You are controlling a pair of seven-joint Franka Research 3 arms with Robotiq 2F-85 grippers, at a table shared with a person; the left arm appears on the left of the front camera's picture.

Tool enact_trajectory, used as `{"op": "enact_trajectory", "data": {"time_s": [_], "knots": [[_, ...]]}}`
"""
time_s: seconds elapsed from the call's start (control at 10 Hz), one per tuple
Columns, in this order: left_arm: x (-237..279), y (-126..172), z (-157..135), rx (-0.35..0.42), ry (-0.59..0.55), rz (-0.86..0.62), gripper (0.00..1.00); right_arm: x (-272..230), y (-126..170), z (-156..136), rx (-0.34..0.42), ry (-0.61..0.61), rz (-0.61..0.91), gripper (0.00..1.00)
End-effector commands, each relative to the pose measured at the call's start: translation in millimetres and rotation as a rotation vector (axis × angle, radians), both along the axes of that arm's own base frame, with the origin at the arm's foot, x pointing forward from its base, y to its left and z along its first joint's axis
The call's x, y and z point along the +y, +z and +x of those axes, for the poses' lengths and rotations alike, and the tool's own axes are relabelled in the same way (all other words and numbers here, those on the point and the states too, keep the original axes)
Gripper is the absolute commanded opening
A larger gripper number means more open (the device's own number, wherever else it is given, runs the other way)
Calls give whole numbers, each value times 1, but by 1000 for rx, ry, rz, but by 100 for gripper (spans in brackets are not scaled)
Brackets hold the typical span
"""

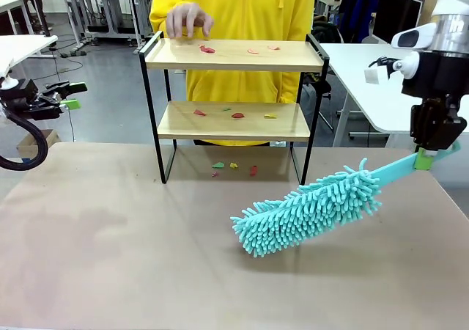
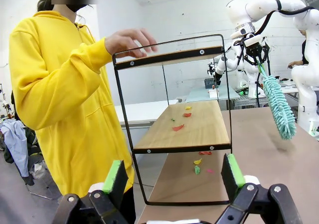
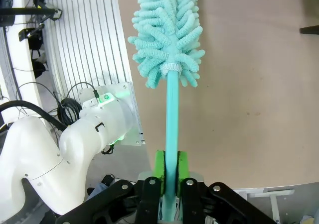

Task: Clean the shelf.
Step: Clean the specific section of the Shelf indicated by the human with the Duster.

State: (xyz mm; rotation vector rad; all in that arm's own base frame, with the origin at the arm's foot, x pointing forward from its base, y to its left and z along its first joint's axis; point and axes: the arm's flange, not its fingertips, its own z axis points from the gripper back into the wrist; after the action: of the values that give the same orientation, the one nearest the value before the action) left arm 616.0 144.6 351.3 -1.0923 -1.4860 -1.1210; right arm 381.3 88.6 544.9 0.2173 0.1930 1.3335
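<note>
Right pincer (image 1: 425, 159) first: clamped narrow on the tail end of the teal duster (image 1: 308, 209), green pads either side of the flat handle (image 3: 171, 109), and that's all it holds. The fluffy head hangs toward 8 o'clock from my wrist, low over the brown worktop (image 1: 110, 235) at about 4 o'clock. Whether the tips brush the surface I can't tell.

Over at 9 o'clock, my left pincer (image 1: 72, 95) stands wide, nothing between the pads, looking along the worktop at the shelf (image 1: 293, 59) end-on.

And the shelf itself sits at 12 o'clock on the far side of the worktop, two pale boards in a thin black frame. Red scraps (image 1: 207, 49) lie on the top board, more on the lower one, a few on the worktop underneath. The person's hand (image 1: 187, 18) hovers at the top board's far left corner.

My read: that frame is stiff but light and leggy, so a hard shove would likely slide or tip it. If it needs steadying, the black side rail or a corner post is the place to take hold, a job for the left pincer. The duster is soft and light, forgiving on the wood. Those scraps look flimsy and will scatter, so gentle sweeps.
</note>
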Motion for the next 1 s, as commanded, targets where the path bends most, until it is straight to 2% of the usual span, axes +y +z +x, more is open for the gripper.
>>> {"op": "enact_trajectory", "data": {"time_s": [0.0,0.9], "knots": [[-1,1,-2,-7,2,4,100,-2,3,-3,0,1,8,13],[-1,1,-2,-7,2,4,100,-2,3,-3,0,1,8,13]]}}
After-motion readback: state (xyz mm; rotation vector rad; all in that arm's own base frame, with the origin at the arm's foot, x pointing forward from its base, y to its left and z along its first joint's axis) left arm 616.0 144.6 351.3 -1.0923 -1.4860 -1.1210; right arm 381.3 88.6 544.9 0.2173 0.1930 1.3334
